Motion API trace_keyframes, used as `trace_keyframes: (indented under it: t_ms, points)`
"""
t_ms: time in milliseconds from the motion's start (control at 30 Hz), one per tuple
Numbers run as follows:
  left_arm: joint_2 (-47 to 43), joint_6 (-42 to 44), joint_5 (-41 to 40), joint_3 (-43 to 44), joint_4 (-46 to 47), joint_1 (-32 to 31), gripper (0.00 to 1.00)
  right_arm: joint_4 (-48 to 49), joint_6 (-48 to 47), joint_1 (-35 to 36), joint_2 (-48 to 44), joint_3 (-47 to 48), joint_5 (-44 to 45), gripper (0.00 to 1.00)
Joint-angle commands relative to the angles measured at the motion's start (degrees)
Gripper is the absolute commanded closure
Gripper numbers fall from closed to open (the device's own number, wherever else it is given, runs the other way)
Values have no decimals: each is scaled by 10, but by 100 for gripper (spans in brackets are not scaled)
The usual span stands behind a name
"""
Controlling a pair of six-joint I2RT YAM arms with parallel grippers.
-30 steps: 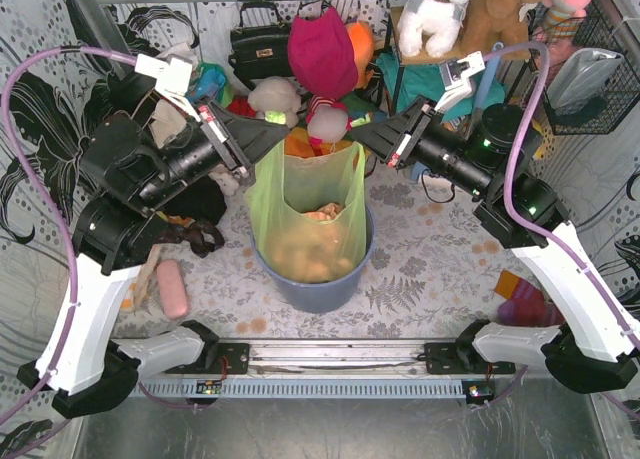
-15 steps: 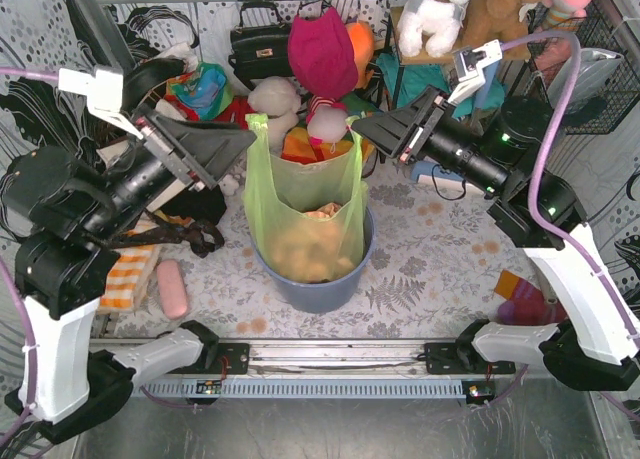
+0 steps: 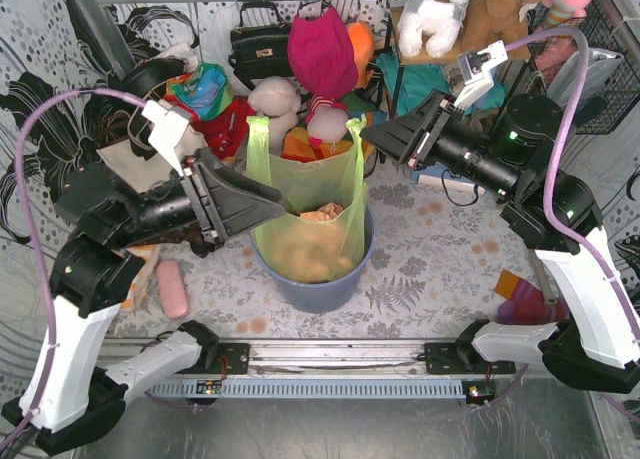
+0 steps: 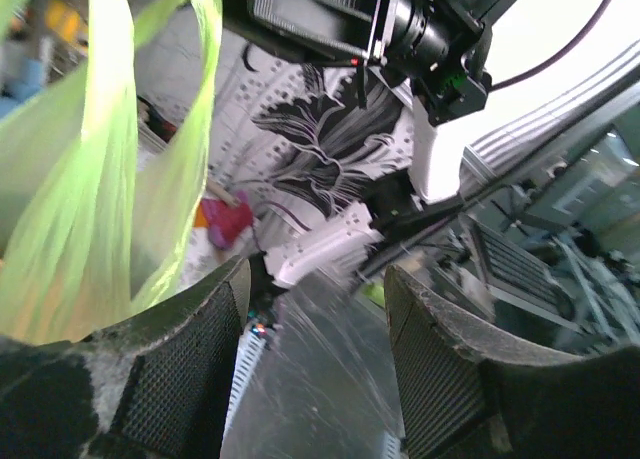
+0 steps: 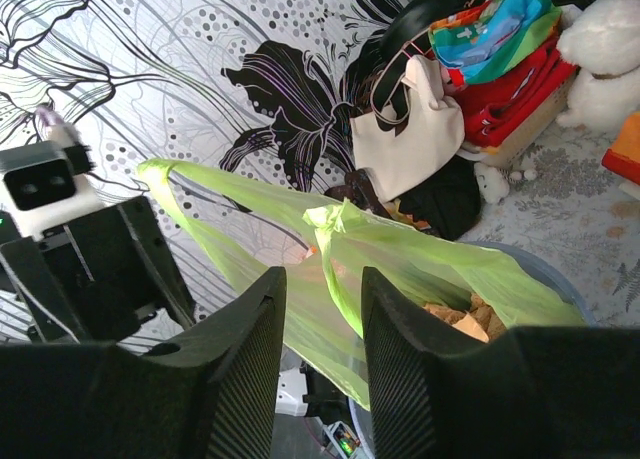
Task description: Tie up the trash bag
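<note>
The trash bag (image 3: pixel 295 254) stood in the round blue-grey bin (image 3: pixel 312 291) in the middle of the table (image 3: pixel 430 249). Its mouth was pulled up tall. The left loop (image 3: pixel 258 131) and the right loop (image 3: pixel 352 129) poked upward at the far side, and crumpled tan paper (image 3: pixel 322 214) showed inside.

It looked a flimsy, slippery film, nearly weightless, likely to collapse or slide out of a loose pinch. The paper seemed too light to anchor it. I judged the two loops the places to take hold, high up where the plastic bunches into a thicker strap. With one loop per arm, they could be crossed and knotted.

The left gripper (image 3: pixel 288 209) lay low against the bag's near-left wall, jaws spread wide with nothing between them. The right gripper (image 3: pixel 368 136) hung just beside the right loop, jaws parted by a narrower gap.

From above, neither gap could be read. The left wrist view settled its own: bare pads (image 4: pixel 185 379) with open space between them and the green plastic off to one side. The right wrist view showed a crumpled loop end beyond its fingers (image 5: pixel 235 379), with green film visible through the gap. It seemed ungripped, though the overlap made that hard to be sure of. That view also caught a cream tote (image 5: pixel 420 129) by the far wall.
</note>
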Motion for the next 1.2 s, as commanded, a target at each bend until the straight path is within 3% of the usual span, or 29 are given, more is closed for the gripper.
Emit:
trace_keyframes:
  t_ms: [0, 167, 367, 467, 533, 767, 933, 1067, 1167]
  points:
    - [0, -72, 103, -43, 132, 3, 35, -8, -20, 2, 6, 30, 8, 64]
    - [2, -92, 81, -78, 215, -3, 34, -9, -32, 2, 12, 39, 6, 66]
    - [-32, -53, -58, -102, 254, -41, 36, -30, -44, 2, 25, 66, 10, 69]
    - [-31, -32, -101, -111, 263, -57, 44, -31, -42, 2, 33, 74, 8, 70]
    - [-25, -9, -125, -109, 264, -78, 45, -31, -40, 2, 37, 78, 6, 70]
    - [15, 96, -242, -68, 242, -204, 43, -33, -30, 2, 42, 79, 9, 70]
    - [57, 220, -457, -14, 178, -394, 44, -37, -28, 2, 39, 79, 16, 70]
    - [59, 275, -596, -35, 206, -485, 46, -35, -26, 2, 37, 75, 18, 70]
    - [58, 290, -642, -75, 267, -511, 47, -31, -26, 2, 39, 77, 17, 71]
